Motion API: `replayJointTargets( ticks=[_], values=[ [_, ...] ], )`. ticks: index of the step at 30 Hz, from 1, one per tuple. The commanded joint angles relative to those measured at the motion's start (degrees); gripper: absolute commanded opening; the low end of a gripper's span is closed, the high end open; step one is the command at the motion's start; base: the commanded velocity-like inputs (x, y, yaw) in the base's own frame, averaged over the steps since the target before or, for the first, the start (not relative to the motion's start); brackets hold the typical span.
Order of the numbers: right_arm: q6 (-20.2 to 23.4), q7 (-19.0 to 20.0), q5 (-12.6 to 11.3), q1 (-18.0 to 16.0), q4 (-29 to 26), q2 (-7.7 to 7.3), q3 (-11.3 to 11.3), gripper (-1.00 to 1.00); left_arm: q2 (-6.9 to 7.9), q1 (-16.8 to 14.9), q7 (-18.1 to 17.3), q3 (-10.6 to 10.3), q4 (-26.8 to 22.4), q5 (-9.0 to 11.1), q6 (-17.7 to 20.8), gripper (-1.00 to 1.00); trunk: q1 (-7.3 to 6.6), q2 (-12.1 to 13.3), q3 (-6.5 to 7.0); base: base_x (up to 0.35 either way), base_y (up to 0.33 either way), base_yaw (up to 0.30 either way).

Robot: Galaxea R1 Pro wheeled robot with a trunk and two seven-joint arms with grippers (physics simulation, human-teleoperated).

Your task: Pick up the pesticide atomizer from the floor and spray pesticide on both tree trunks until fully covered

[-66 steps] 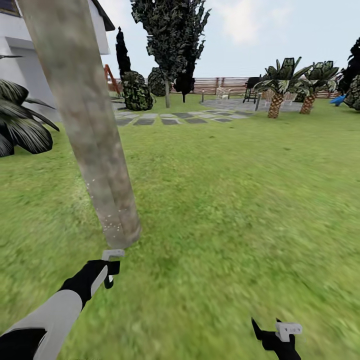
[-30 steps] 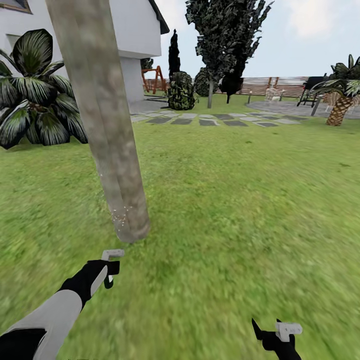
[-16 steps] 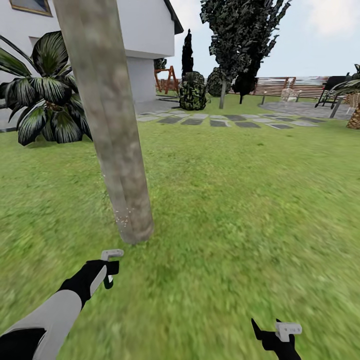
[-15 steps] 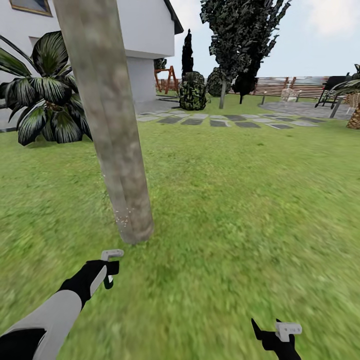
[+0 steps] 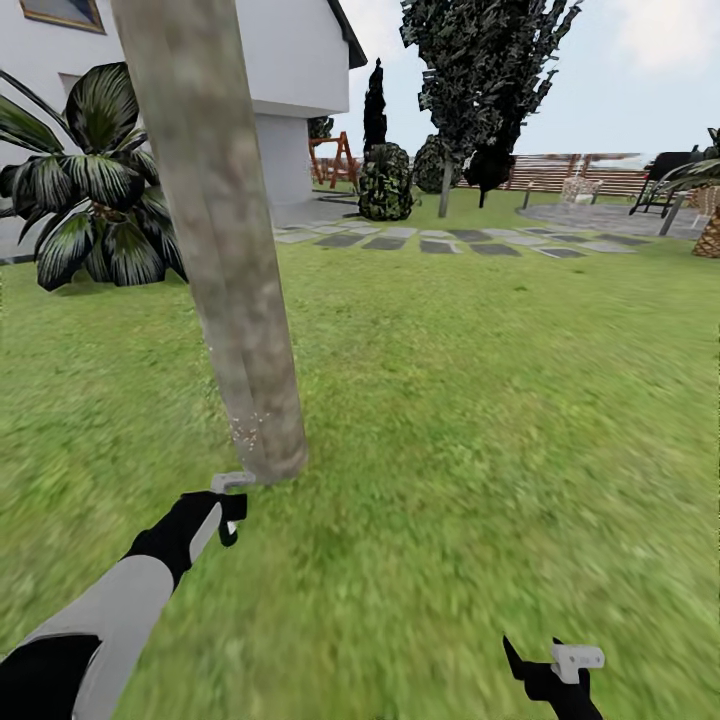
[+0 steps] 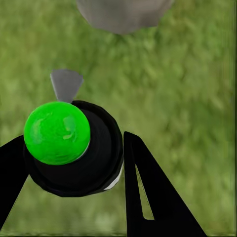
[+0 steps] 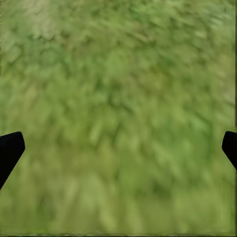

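A thick grey-tan tree trunk [image 5: 220, 250] rises from the lawn [image 5: 480, 420] at the left, and its foot also shows in the left wrist view [image 6: 123, 15]. A few pale pesticide specks [image 5: 245, 432] dot its lower bark. My left gripper [image 5: 225, 515] is shut on the pesticide atomizer [image 6: 69, 148], a black body with a green ball on top. Its grey nozzle [image 5: 232, 482] points toward the trunk's foot. My right gripper [image 5: 545, 672] hangs open over bare grass at the lower right, its fingertips [image 7: 10, 148] far apart.
A broad-leaved dark bush [image 5: 90, 200] and a white house [image 5: 290, 60] stand behind the trunk. Farther off are grey stepping stones [image 5: 440, 243], dark columnar trees [image 5: 480, 80] and the brown slat fence [image 5: 570, 172]. Open lawn stretches right of the trunk.
The camera swung left earlier, then steadied. In the last half second my left gripper has carried the atomizer forward, toward the trunk's foot. The right gripper has kept still.
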Motion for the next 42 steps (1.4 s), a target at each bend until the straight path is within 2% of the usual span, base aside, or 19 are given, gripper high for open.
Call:
replayJointTargets(
  ticks=[1,3,6,12,16,20,23,26,29,34,38,39,40,42],
  values=[
    [0.0,0.0,0.0,0.0,0.0,0.0,0.0,1.0,-0.06,-0.6,-0.03,-0.03,-0.05,-0.05,1.09,-1.0,0.0,0.0,0.0,-0.088,0.0,0.0],
    [0.0,0.0,0.0,0.0,0.0,0.0,0.0,1.0,-0.15,-1.7,-0.1,-0.05,-0.67,-0.09,2.06,-1.0,0.0,0.0,0.0,-0.034,0.0,0.0],
    [0.0,0.0,0.0,0.0,0.0,0.0,0.0,1.0,-0.72,-4.29,-0.08,-0.12,-1.86,-0.24,6.17,-1.0,0.0,0.0,0.0,-0.004,0.0,0.0],
    [0.01,0.0,0.0,0.0,0.0,0.0,0.0,1.0,0.53,-5.3,-0.21,0.11,-2.04,-0.36,7.64,-1.0,0.0,0.0,0.0,0.0,0.0,0.0],
    [0.0,0.0,0.0,0.0,0.0,0.0,0.0,1.0,-0.85,-6.3,-0.19,-0.05,-2.15,-0.41,8.27,-1.0,0.0,0.0,0.0,0.0,0.0,0.0],
    [0.01,0.0,0.0,0.0,0.0,0.0,0.0,1.0,-1.29,-7.18,-0.46,-0.17,-2.21,-0.23,9.73,-1.0,0.0,0.0,0.0,0.0,0.0,0.0],
    [0.0,0.0,0.0,0.0,0.0,0.0,0.0,1.0,-0.59,-7.23,-0.57,-0.17,-2.36,-0.58,9.96,-1.0,0.0,0.0,0.0,-0.133,0.046,0.0],
    [0.0,0.0,0.0,0.0,0.0,0.0,0.0,1.0,0.5,-7.18,-0.58,-0.01,-5.3,-0.83,11.66,-1.0,0.0,0.0,0.0,-0.2,0.078,0.0],
    [0.0,0.0,0.0,0.0,0.0,0.0,0.0,1.0,0.94,-7.21,-0.58,0.0,-8.01,-0.85,13.52,-1.0,0.0,0.0,0.0,-0.038,0.016,0.0],
    [0.0,0.0,0.0,0.0,0.0,0.0,0.0,1.0,-0.05,-7.83,-0.33,-0.17,-10.42,-0.62,16.23,-1.0,0.0,0.0,0.0,-0.002,0.001,0.0],
    [0.01,0.0,0.0,0.0,0.0,0.0,0.0,1.0,1.46,-8.42,-0.33,0.04,-11.52,-0.71,16.81,-1.0,0.0,0.0,0.0,0.0,0.0,0.0],
    [0.01,0.0,0.0,0.0,0.0,0.0,0.0,1.0,2.99,-8.51,-0.45,0.14,-11.91,-0.39,17.71,-1.0,0.0,0.0,0.0,0.0,0.0,0.0],
    [0.0,0.0,0.0,0.0,0.0,0.0,0.0,1.0,3.72,-8.54,-0.5,0.14,-12.05,-0.23,18.36,-1.0,0.0,0.0,0.0,0.0,0.0,0.0],
    [0.0,0.0,0.0,0.0,0.0,0.0,0.0,1.0,3.38,-8.57,-0.5,-0.11,-12.15,-0.29,18.72,-1.0,0.0,0.0,0.0,0.0,0.0,0.0]
  ],
)
